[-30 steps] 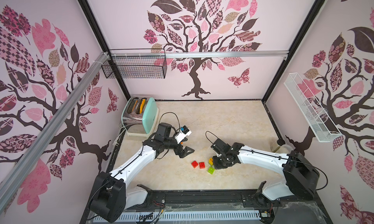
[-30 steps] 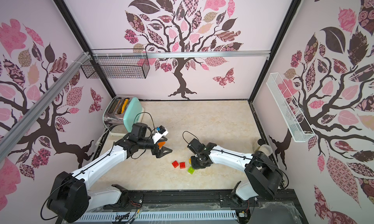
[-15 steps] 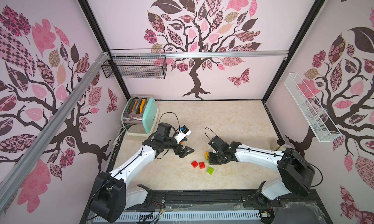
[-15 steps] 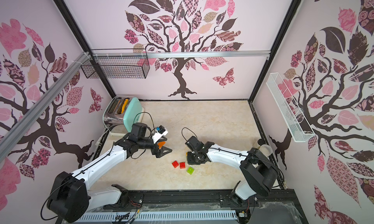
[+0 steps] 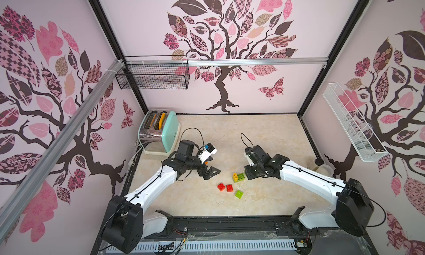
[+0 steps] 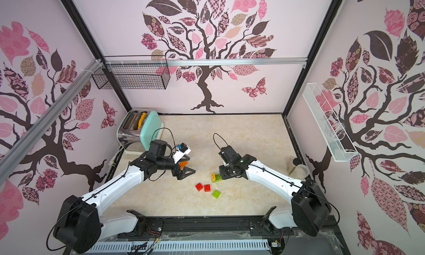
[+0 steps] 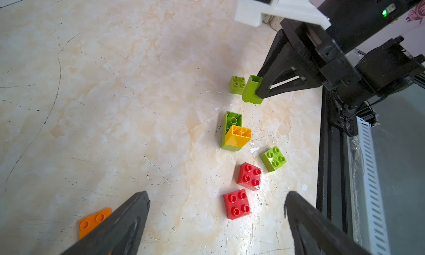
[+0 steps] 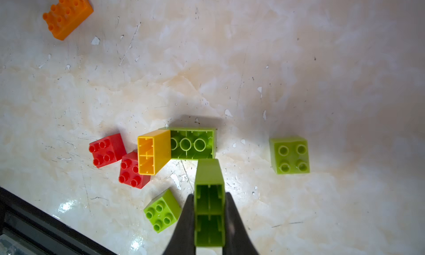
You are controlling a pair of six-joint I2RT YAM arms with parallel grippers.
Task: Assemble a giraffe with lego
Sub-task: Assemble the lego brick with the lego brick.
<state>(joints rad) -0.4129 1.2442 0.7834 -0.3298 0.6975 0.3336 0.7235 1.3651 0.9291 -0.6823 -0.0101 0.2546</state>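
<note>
My right gripper (image 8: 209, 196) is shut on a lime-green brick (image 8: 208, 173), hollow side toward the camera, held low over the floor. Just beyond it lies the long green brick (image 8: 195, 143) upside down, with a yellow brick (image 8: 153, 152) stuck on one end. Two red bricks (image 8: 107, 150) (image 8: 133, 169) and a green square brick (image 8: 162, 210) lie close by; another green square brick (image 8: 289, 154) sits apart. An orange brick (image 8: 67, 13) lies beside my left gripper (image 7: 216, 195), which hangs open over the floor near one red brick (image 7: 236, 204). No assembled giraffe shows.
A mint toaster (image 5: 161, 131) stands at the back left corner. A glass jar (image 6: 297, 169) sits by the right wall. Wire baskets hang on the back wall (image 5: 153, 75) and the right wall (image 5: 351, 125). The black front rail (image 5: 230, 221) runs close to the bricks.
My right gripper has shifted slightly and turned at the wrist with the green brick in it, uncovering the yellow and long green bricks. The left arm has not moved.
</note>
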